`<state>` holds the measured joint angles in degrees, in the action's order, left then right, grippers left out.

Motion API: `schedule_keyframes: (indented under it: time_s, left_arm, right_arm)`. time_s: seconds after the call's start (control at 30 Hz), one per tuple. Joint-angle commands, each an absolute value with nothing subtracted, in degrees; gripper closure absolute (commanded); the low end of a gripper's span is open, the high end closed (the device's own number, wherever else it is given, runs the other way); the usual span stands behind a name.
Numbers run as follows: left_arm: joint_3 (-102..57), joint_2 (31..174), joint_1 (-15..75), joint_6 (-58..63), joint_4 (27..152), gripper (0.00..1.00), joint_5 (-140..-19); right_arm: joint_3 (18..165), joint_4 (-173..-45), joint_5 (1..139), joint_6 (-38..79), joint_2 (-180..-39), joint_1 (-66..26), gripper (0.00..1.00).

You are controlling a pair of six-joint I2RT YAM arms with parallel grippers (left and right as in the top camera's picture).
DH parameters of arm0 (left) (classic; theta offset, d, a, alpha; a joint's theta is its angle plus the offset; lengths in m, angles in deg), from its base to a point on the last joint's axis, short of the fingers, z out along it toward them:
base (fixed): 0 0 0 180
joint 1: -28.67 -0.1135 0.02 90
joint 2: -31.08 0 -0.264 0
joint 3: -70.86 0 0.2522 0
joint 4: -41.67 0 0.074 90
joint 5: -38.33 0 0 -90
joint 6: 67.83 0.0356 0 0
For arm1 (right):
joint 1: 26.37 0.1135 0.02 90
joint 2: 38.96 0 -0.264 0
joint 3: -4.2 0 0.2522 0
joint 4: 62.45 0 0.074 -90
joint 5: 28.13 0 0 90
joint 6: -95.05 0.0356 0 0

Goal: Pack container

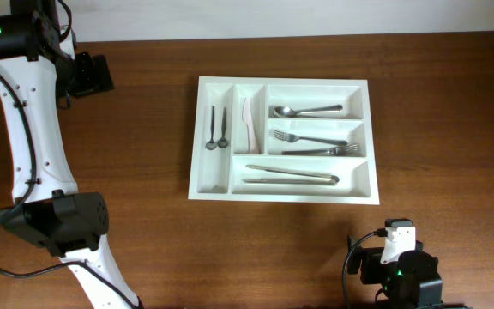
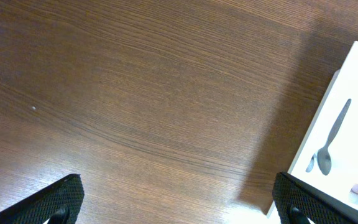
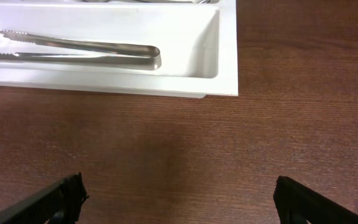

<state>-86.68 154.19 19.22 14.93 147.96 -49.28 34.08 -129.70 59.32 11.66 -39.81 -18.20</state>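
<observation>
Overhead, the tray [image 1: 316, 81] lies flat on the counter [image 1: 144, 154], about midway between the arms. Its long axis runs left to right across the picture, nearly square to the counter's edge. The two narrow upright compartments sit at the left arm's end, and the three long ones reach toward the right.

Each utensil lies along its own slot, which is likely why they are sorted as they are. Two small spoons [image 1: 218, 129] and a white knife [image 1: 249, 124] point up and down in the narrow bays. A big spoon [image 1: 307, 111], forks [image 1: 316, 142] and tongs [image 1: 292, 174] lie lengthwise in the long ones.

The left claw [image 2: 178, 202] hovers over bare wood just beside the tray's left wall, spread wide and holding nothing. The right claw [image 3: 179, 199] hangs near the tray's front corner by the tongs, equally wide and empty. Both stand off the tray, probably to leave it unobstructed. With every compartment filled, the packing looks done or close to it.
</observation>
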Motion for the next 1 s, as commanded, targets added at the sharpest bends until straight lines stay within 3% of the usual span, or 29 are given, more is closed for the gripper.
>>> schedule_keyframes:
  time_s: [0.0, 0.47, 0.73, 0.97]
  left_arm:
    - [-86.7, 154.0, 19.3, 15.6, 147.9, 0.01, -48.8]
    - [-86.5, 138.4, 32.5, 15.9, 147.7, 0.01, -46.8]
    - [-85.4, 130.6, 33.4, 15.9, 134.9, 0.01, -34.7]
    - [-65.6, 120.1, 33.0, 15.9, 114.2, 0.01, -34.7]
  right_arm:
    - [33.9, -129.6, 59.2, 11.5, -39.2, -18.6, 0.01]
    - [33.9, -129.6, 59.2, 11.5, -39.2, -18.6, 0.01]
    - [33.9, -129.6, 59.2, 11.5, -39.2, -18.6, 0.01]
    - [33.9, -129.6, 59.2, 11.5, -39.2, -18.6, 0.02]
